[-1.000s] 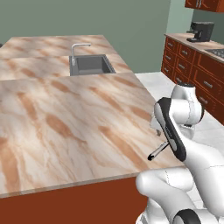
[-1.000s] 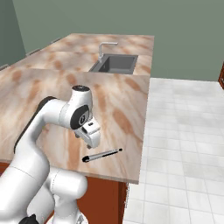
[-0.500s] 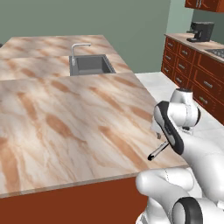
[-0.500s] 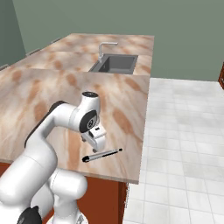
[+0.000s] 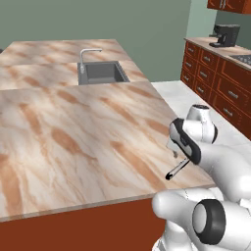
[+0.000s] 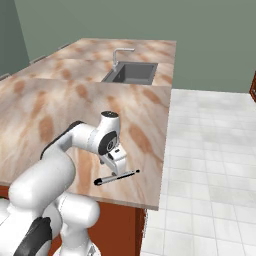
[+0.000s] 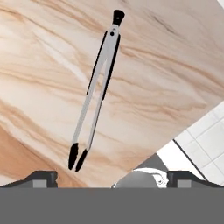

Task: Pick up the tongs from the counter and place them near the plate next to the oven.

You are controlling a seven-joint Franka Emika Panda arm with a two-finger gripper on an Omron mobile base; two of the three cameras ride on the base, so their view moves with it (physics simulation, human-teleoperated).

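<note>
The tongs (image 7: pixel 97 89) lie flat on the tan marble counter (image 7: pixel 166 74), close to its front right corner, silver-grey with black ends. They also show as a slim stick in the base views, the tongs (image 5: pixel 177 169) and the tongs (image 6: pixel 117 176). My gripper (image 6: pixel 116 165) hovers just above them, pointing down, open. In the hand view my gripper (image 7: pixel 113 177) has its dark fingertips (image 7: pixel 41 177) wide apart, nothing between them, and the tongs' black tips sit near the left one. The plate and the oven are out of view.
A grey sink (image 5: pixel 100 72) with a faucet (image 5: pixel 88 53) is inset at the counter's far side. The counter edge (image 6: pixel 162 165) drops to white tiled floor (image 6: pixel 210 150) on the right. Red-brown cabinets (image 5: pixel 215 83) carry a black coffee-machine-like appliance (image 5: pixel 226 35).
My hand has come down and slightly forward toward the tongs. The tongs have stayed where they were.
</note>
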